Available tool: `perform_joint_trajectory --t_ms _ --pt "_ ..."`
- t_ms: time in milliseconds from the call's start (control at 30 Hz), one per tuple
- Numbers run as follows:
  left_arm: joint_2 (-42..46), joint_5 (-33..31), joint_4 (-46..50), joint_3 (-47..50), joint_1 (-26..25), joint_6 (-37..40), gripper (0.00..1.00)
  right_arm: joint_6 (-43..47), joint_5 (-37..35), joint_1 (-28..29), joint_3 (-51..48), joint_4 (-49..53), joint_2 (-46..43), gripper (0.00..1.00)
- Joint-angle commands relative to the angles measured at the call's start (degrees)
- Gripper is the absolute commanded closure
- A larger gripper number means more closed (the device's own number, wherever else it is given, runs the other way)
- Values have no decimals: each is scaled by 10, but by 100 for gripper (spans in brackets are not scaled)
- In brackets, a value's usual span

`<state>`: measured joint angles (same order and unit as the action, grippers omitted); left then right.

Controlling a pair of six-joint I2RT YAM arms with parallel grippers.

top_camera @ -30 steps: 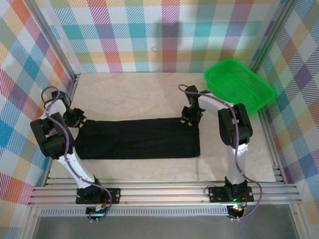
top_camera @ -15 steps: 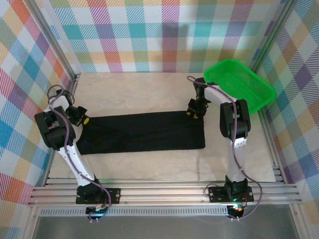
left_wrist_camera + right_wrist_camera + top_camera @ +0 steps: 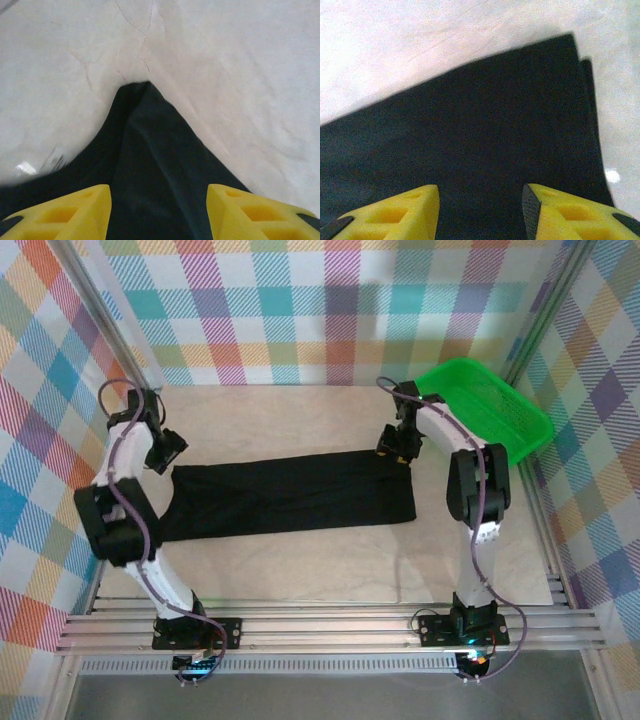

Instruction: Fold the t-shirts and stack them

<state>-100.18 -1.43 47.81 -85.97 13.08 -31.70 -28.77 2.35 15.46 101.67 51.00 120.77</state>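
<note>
The black t-shirt (image 3: 290, 495) lies on the table as a long flat band, folded lengthwise, between the two arms. My left gripper (image 3: 172, 450) hovers at its far left corner, and in the left wrist view the cloth (image 3: 150, 165) tapers to a point beyond the open yellow fingers (image 3: 80, 212). My right gripper (image 3: 397, 450) hangs over the far right corner. There the shirt (image 3: 485, 130) lies smooth and layered under the open fingers (image 3: 560, 210). Neither pair of fingers pinches cloth. My left gripper (image 3: 159, 212) and right gripper (image 3: 481, 212) both look down on the fabric.
A green mesh basket (image 3: 480, 415) stands tilted at the back right corner, just behind the right arm. Checked walls close in the back and sides. Bare pale tabletop (image 3: 280, 420) stretches behind the shirt and in front of it up to the rail.
The shirt band has slid away from the arm bases toward the back. Both grippers travelled back with it, the left arm swinging further up the left wall.
</note>
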Motion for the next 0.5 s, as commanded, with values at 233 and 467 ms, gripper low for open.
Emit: perform_joint_trajectory --t_ms 233,467 --pt "154 116 0 270 -15 -108 64 -13 49 64 -146 -71 -120 52" --pt "220 115 74 287 -29 -146 83 -16 81 77 -173 -82 -112 58"
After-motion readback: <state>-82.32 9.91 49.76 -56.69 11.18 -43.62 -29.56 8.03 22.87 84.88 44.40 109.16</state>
